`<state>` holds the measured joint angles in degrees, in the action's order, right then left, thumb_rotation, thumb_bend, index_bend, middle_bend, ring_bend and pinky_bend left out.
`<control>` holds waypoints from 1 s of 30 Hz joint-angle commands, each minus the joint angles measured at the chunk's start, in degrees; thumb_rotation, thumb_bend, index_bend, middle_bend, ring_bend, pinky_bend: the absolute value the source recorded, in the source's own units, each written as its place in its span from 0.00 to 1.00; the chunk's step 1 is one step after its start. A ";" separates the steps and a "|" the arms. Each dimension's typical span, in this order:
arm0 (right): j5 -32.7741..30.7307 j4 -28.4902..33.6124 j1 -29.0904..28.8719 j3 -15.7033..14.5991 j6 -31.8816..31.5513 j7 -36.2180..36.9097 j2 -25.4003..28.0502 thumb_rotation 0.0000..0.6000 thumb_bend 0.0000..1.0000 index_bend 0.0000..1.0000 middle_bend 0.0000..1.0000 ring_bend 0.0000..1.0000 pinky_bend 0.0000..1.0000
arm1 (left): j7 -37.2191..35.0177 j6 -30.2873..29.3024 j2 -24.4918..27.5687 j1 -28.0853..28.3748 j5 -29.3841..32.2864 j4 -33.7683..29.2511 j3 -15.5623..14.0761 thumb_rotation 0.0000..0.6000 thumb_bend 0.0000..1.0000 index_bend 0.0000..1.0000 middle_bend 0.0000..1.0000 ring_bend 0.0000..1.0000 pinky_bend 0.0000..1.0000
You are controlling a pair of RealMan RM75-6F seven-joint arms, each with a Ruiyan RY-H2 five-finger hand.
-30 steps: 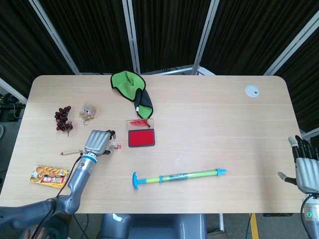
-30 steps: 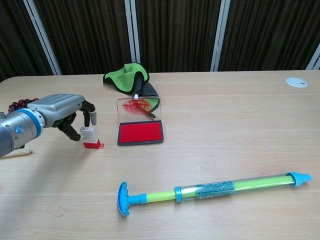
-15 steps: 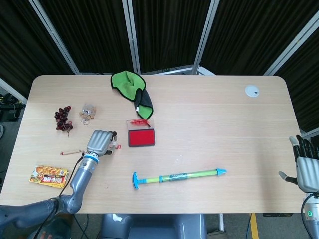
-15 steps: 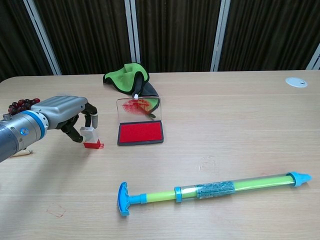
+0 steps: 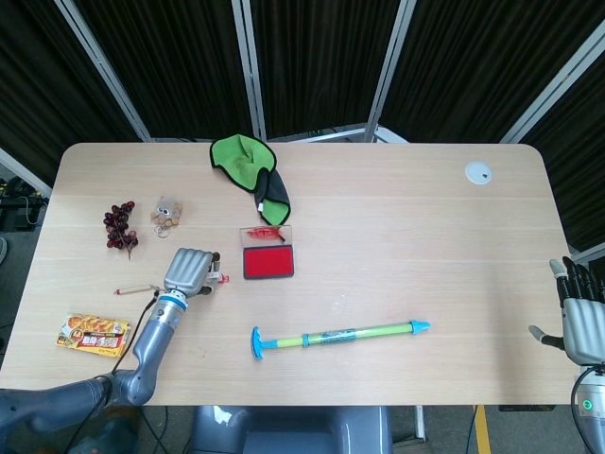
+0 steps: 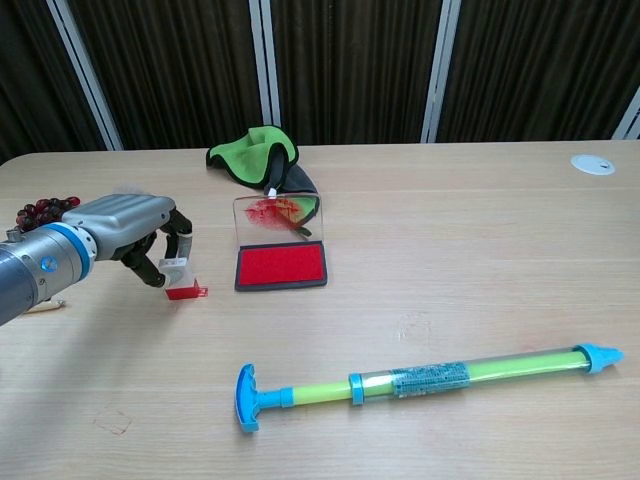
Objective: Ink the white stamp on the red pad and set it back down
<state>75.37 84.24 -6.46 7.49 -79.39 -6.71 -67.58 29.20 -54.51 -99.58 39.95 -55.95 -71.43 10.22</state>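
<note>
One white stamp (image 6: 178, 276); one red ink pad (image 6: 281, 266), lid raised; one green cloth (image 5: 248, 166); one bunch of dark grapes (image 5: 120, 227); one small bear figure (image 5: 167, 211); one snack packet (image 5: 92, 333); one pencil (image 5: 135, 288); one long water squirter (image 6: 420, 381); one white disc (image 5: 478, 172); two robot hands, left (image 5: 187, 271) and right (image 5: 581, 317).

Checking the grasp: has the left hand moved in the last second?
Yes, slightly. The left hand closed in on the stamp, which stayed put left of the red pad.
</note>
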 commanded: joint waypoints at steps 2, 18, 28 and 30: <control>-0.06 -0.08 -0.03 0.00 0.07 0.00 -0.04 1.00 0.00 0.00 0.00 0.00 0.00 | -0.28 -0.28 0.19 0.05 -0.12 -0.36 0.12 1.00 0.33 0.53 0.53 0.76 0.84; -1.42 -0.78 -0.23 0.38 1.36 1.35 0.12 1.00 0.00 0.00 0.00 0.00 0.00 | -3.69 4.46 3.96 4.81 9.59 -6.83 8.20 1.00 0.37 0.54 0.53 0.76 0.84; -2.84 -1.79 -0.50 0.83 2.37 1.57 -0.14 1.00 0.00 0.00 0.00 0.00 0.00 | -0.34 8.41 0.16 11.50 17.18 -1.78 8.17 1.00 0.37 0.55 0.54 0.75 0.84; -3.04 -2.02 -0.51 0.90 2.38 1.45 -0.21 1.00 0.00 0.00 0.00 0.00 0.00 | -0.19 8.59 -0.66 12.42 17.69 -1.09 8.10 1.00 0.37 0.55 0.54 0.75 0.84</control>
<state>72.38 82.27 -6.96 8.37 -77.01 -5.24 -67.77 28.89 -46.13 -99.84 51.97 -38.56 -72.81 18.40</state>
